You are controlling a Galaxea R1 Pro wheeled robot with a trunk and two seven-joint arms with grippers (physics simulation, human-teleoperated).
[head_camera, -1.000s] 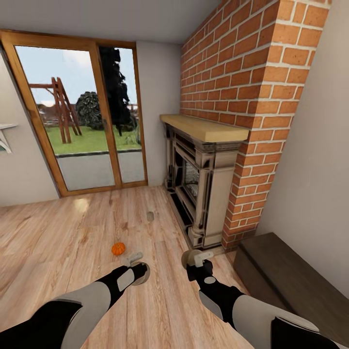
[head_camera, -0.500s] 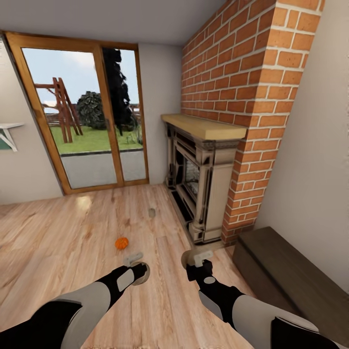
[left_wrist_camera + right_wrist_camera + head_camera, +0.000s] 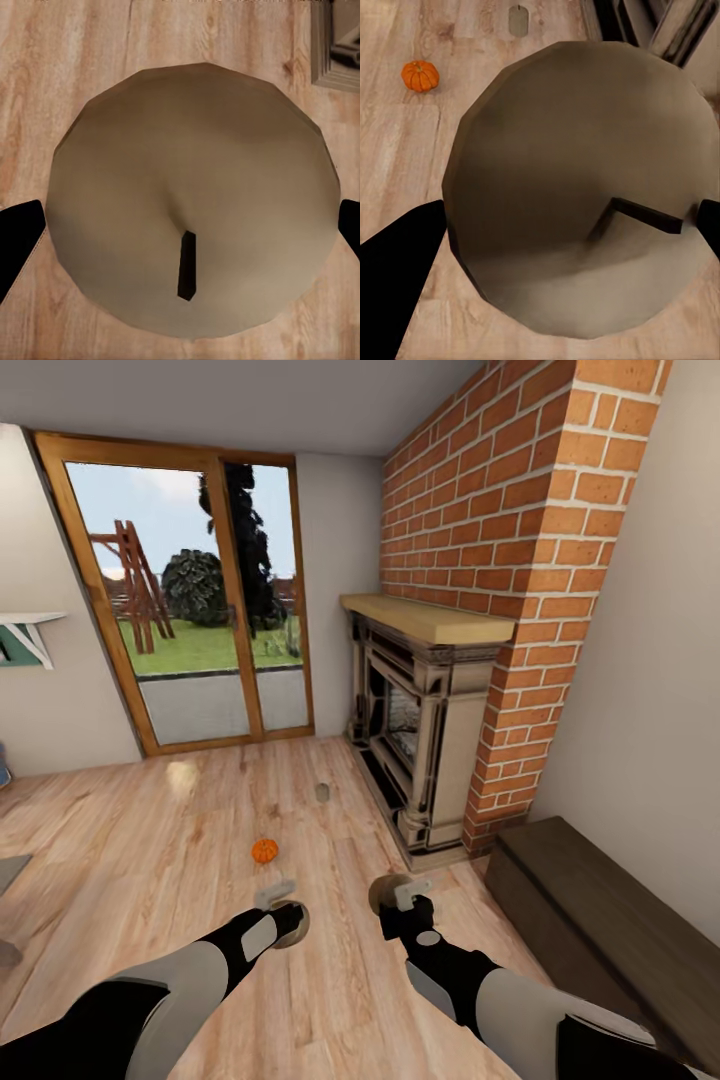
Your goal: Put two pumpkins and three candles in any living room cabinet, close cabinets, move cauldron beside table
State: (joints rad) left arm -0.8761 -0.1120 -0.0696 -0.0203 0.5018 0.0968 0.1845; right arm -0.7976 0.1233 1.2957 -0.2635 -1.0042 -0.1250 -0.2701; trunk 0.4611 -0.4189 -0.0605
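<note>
A stubby tan candle [image 3: 191, 199] with a dark wick is pinched between the left gripper's [image 3: 288, 922] black fingers [image 3: 16, 244], and a second candle [image 3: 581, 187] is likewise clamped by the right gripper [image 3: 392, 895]. A small ribbed orange pumpkin [image 3: 264, 850] is seen on the light plank floor [image 3: 120, 840], a third beige candle [image 3: 322, 792] beyond it near the ornate stone fireplace [image 3: 420, 730]. The long dark-wood cabinet [image 3: 600, 930] is set against the right wall

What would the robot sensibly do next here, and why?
Probably roll toward the dark cabinet at its right and open a drawer. Each hand already seems to hold a tan candle: left hand, right hand. The pumpkin and another candle lie on the floor, but both hands look full.
</note>
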